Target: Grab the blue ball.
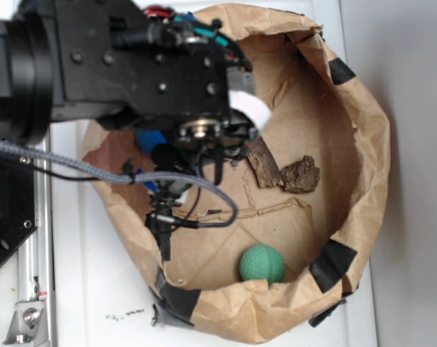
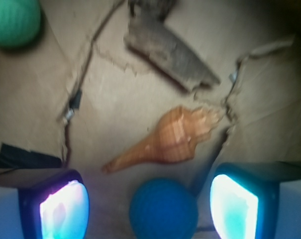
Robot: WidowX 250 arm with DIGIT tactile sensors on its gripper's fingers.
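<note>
One blue ball (image 2: 163,208); one green ball (image 1: 261,264); one shell (image 2: 172,138); two bark pieces (image 1: 265,163) (image 1: 302,175); one paper bag (image 1: 370,166)

The hand (image 2: 149,209) stood spread, its two glowing pads (image 2: 63,209) flanking the small teal-blue textured ball (image 2: 163,209) with bare paper on either side. Just beyond the ball lay a tan spiral seashell (image 2: 172,137), then dark bark pieces (image 2: 167,52). The round green ball (image 2: 13,20) sat well apart. The crumpled brown paper bag's wall (image 1: 362,152) ringed everything.
</note>
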